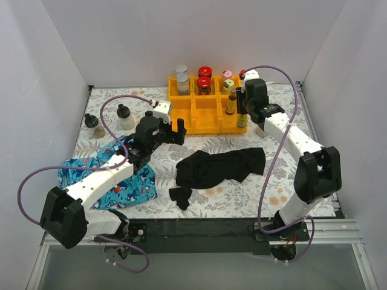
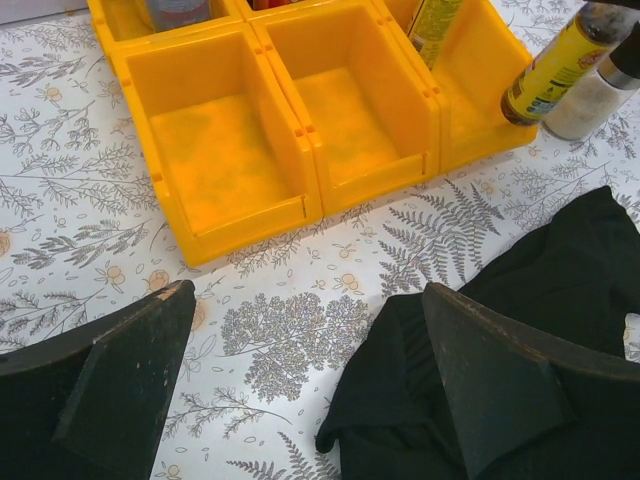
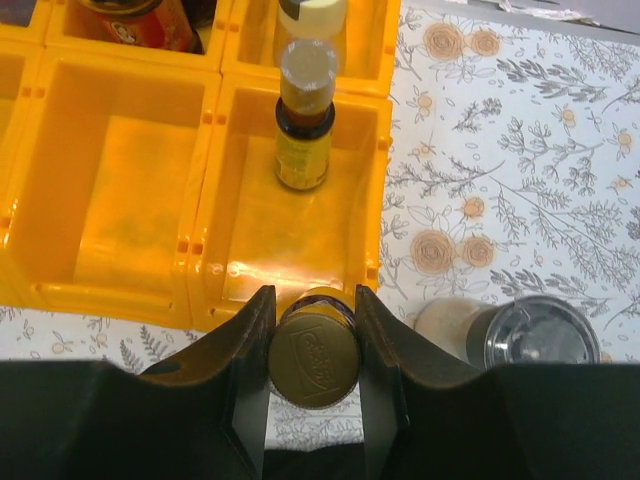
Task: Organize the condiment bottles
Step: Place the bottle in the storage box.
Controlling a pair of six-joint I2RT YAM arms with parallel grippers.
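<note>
My right gripper [image 3: 314,385] is shut on a slim amber yellow-capped bottle [image 3: 314,358], held just in front of the front right compartment of the orange tray [image 3: 130,290]. A second slim amber bottle [image 3: 304,120] stands in that compartment. In the top view the right gripper [image 1: 242,109] is at the tray's right front corner. Silver-lidded jars [image 1: 182,77], red-lidded jars [image 1: 204,80] and a pink-lidded jar [image 1: 227,75] sit in the back row. Two black-capped bottles [image 1: 125,115] stand at the far left. My left gripper [image 1: 172,130] is open and empty before the tray.
A black-lidded jar [image 3: 520,335] stands on the cloth-covered table just right of my right gripper. A black garment [image 1: 221,166] lies mid-table and a blue patterned cloth [image 1: 121,175] lies under my left arm. The tray's front left and middle compartments [image 2: 225,150] hold nothing.
</note>
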